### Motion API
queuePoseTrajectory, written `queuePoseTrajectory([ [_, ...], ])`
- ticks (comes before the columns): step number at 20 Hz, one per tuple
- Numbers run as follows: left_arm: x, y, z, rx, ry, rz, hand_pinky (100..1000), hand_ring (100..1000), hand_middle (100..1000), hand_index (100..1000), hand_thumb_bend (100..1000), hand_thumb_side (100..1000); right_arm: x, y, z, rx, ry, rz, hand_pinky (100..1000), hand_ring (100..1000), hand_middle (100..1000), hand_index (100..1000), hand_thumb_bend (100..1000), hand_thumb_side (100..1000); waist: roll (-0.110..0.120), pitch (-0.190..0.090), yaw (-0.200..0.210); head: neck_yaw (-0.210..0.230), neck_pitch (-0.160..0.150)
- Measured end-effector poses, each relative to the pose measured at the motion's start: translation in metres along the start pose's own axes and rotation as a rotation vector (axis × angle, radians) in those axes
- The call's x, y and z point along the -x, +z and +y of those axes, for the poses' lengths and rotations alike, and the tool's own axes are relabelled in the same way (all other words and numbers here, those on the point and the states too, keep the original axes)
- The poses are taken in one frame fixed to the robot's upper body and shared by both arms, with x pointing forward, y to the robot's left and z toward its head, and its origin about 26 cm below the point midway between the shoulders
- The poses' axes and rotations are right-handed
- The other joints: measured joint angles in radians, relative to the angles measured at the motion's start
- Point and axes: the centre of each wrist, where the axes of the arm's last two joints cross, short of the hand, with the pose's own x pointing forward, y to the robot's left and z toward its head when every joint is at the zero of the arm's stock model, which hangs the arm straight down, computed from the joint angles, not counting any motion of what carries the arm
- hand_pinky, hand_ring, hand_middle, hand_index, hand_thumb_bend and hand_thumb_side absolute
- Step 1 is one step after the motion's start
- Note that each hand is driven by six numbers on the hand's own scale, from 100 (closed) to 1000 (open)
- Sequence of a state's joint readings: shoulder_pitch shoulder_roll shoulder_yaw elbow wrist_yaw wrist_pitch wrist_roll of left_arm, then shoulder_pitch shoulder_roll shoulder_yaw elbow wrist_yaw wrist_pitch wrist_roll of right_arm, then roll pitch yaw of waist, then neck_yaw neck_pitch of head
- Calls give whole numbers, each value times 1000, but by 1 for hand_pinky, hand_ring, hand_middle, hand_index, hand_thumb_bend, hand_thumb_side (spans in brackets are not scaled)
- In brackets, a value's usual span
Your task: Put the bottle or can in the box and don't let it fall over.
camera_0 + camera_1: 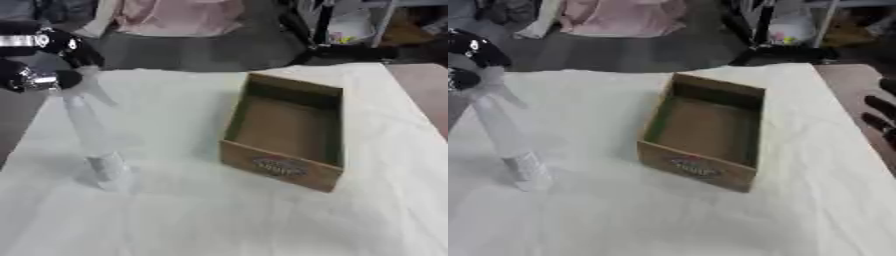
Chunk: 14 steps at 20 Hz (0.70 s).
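Observation:
A tall, pale, see-through bottle (90, 132) leans over the white cloth at the left, with its base (109, 174) low and near the cloth. Its top is up in my left hand (45, 60), which is black and silver and curled shut round the neck. I cannot tell whether the base touches the cloth. The open cardboard box (282, 165) sits to the right of the bottle. It is empty and has a printed label on its near wall. Dark fingers of my right hand (880, 108) show spread at the right edge, away from the box.
A white cloth (201, 220) covers the table, and a bare brown strip (850, 85) shows along its right side. Beyond the far edge are dark floor, a pink cloth (175, 15) and stand legs (328, 50).

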<state>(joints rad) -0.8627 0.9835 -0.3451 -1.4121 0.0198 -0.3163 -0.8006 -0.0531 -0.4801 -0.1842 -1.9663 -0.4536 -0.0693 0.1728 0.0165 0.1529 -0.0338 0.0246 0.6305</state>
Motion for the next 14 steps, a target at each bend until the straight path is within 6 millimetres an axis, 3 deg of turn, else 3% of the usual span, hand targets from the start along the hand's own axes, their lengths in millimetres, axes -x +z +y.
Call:
queuePoseTrajectory([
  [14, 4, -8, -9, 30, -8, 19, 734, 750, 800, 896, 211, 769, 1, 0, 0, -2, -2, 4, 959, 971, 1000, 947, 224, 526, 0, 2, -2, 0, 0],
])
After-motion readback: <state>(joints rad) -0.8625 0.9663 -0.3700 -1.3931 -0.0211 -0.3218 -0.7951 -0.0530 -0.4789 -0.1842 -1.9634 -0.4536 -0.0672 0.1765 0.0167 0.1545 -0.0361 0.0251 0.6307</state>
